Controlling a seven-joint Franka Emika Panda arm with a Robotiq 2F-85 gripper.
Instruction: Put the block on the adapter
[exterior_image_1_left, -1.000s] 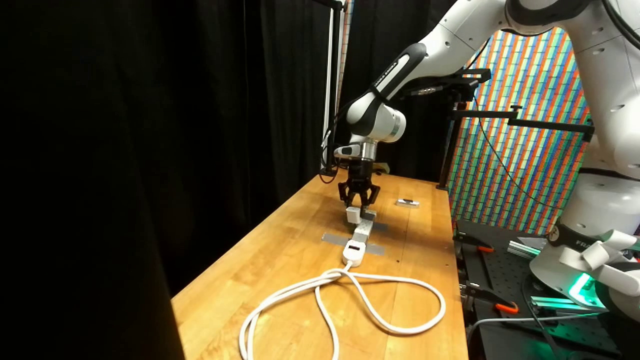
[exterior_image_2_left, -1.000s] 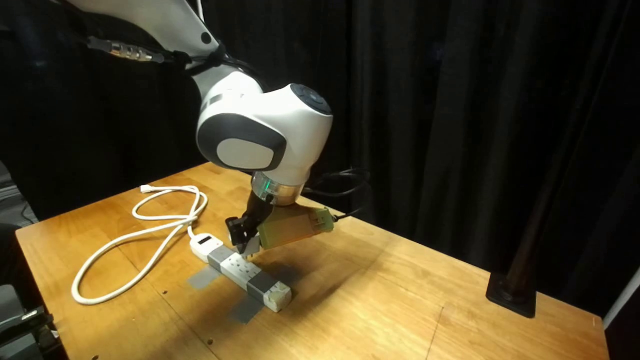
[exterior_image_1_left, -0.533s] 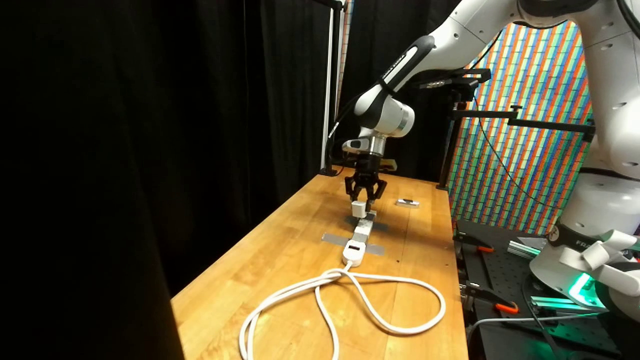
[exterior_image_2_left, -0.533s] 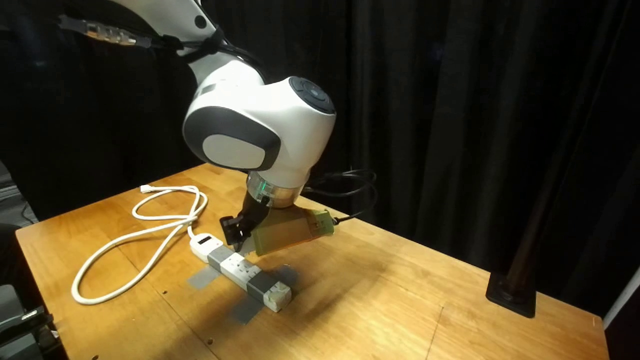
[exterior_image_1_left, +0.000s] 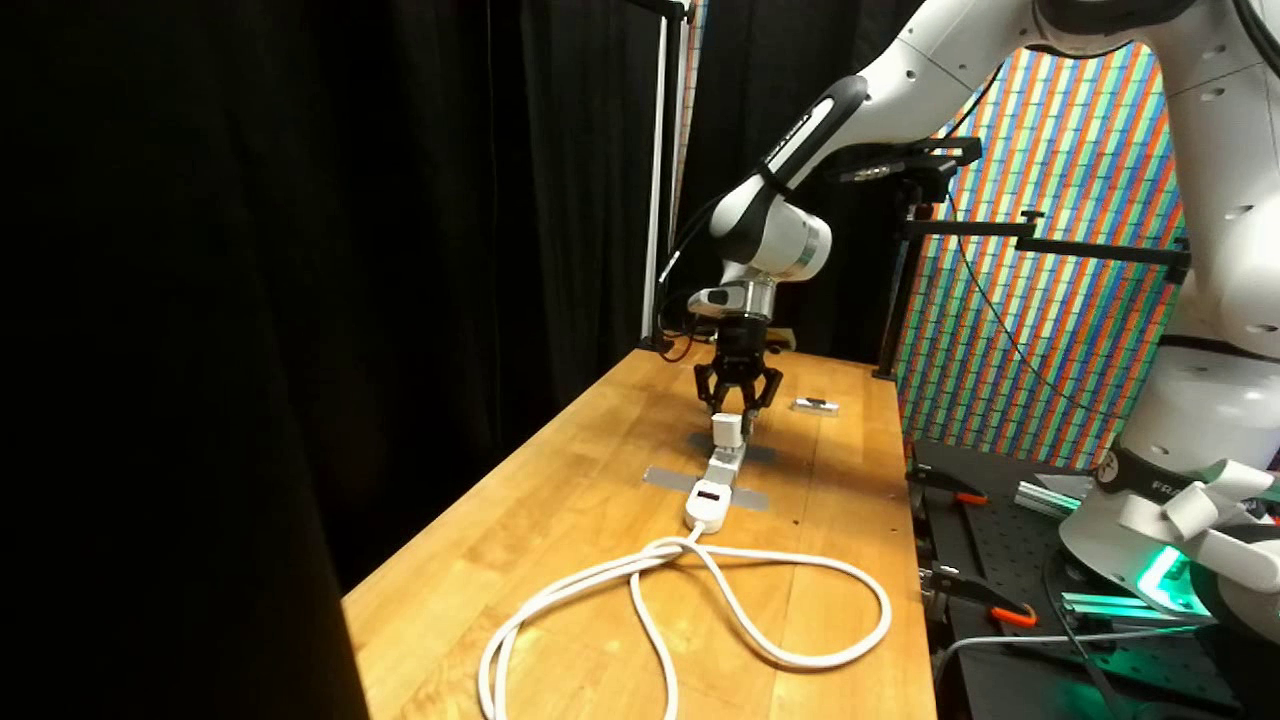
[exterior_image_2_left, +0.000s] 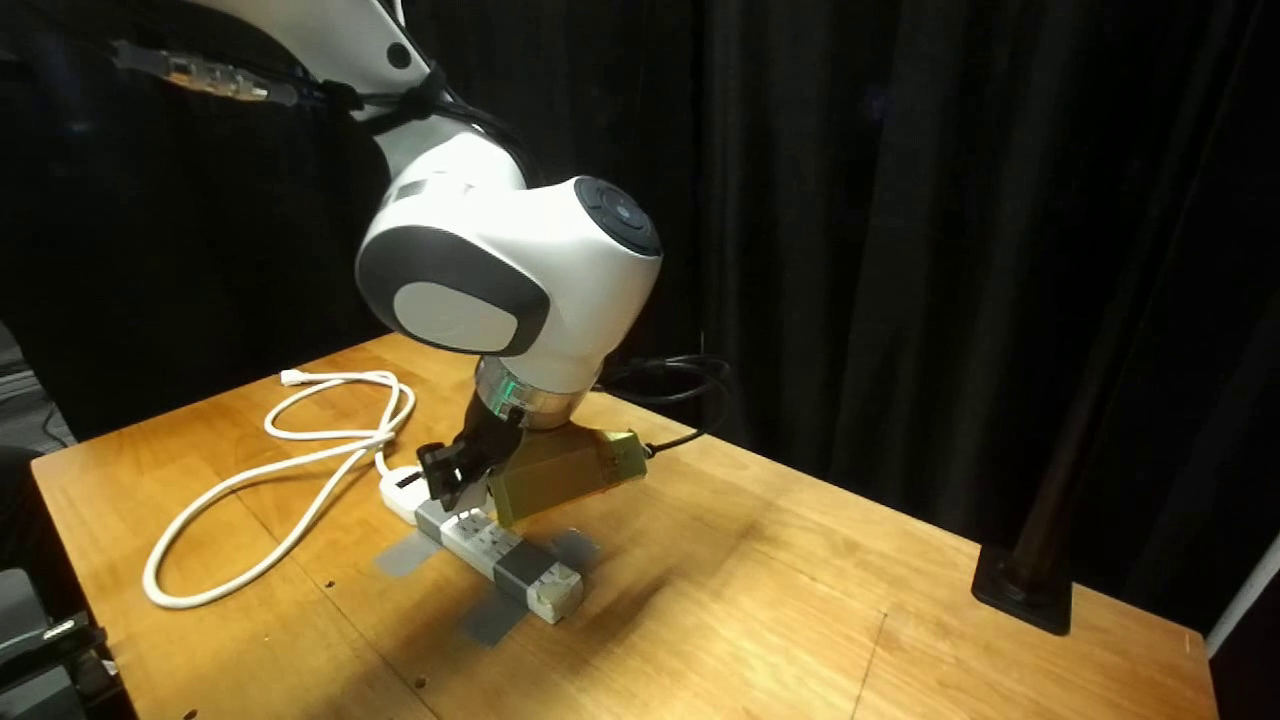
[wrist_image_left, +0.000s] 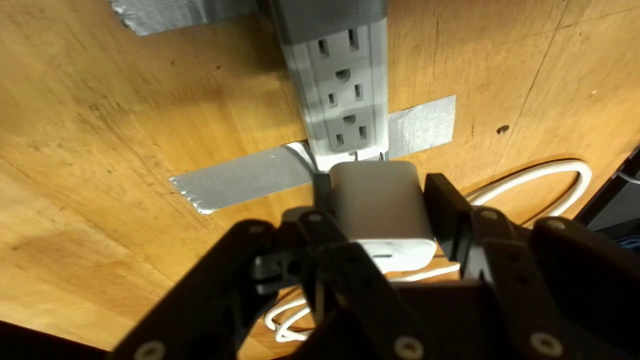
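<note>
1. STATE. The claw (wrist_image_left: 381, 191) held the block (wrist_image_left: 382, 207), a whitish plug-like cube, clamped between 2 fingers (wrist_image_left: 442, 205). The block was off the surface (exterior_image_2_left: 800, 620) and appeared to hang above the part of the adapter (wrist_image_left: 345, 95) nearer its cable (exterior_image_1_left: 815, 661). Grey tape (wrist_image_left: 245, 175) crossed the adapter. Whether block and adapter touched could not be told.

2. CHANGE. Over the last 1.0 s the claw had shifted in both exterior views. In an exterior view the block (exterior_image_1_left: 727, 431) had gone from beside the adapter's line to in line with it, and it sat lower than 0.5 s earlier. The adapter had stayed in place.

3. MEANING. The shift was judged to be final alignment: carrying seemed nearly complete, placing not yet done. In the wrist view 2 thin prongs (wrist_image_left: 356, 156) appeared to project from the block, close to the adapter's slotted outlets (wrist_image_left: 347, 102). The next move probably called for matching prongs to outlets, followed by a slow, straight descent. A skewed approach could have snagged the prongs or twisted the block in the claw.

4. MARKINGS. In an exterior view the letters "FRA" were legible on the robot's base band (exterior_image_1_left: 1137, 480); the remainder was covered. Lettering on the forearm (exterior_image_1_left: 890, 105) was too small to read reliably. The block's end face (wrist_image_left: 400, 254) carried a dark slot and no readable text. No label could be read on the adapter.
</note>
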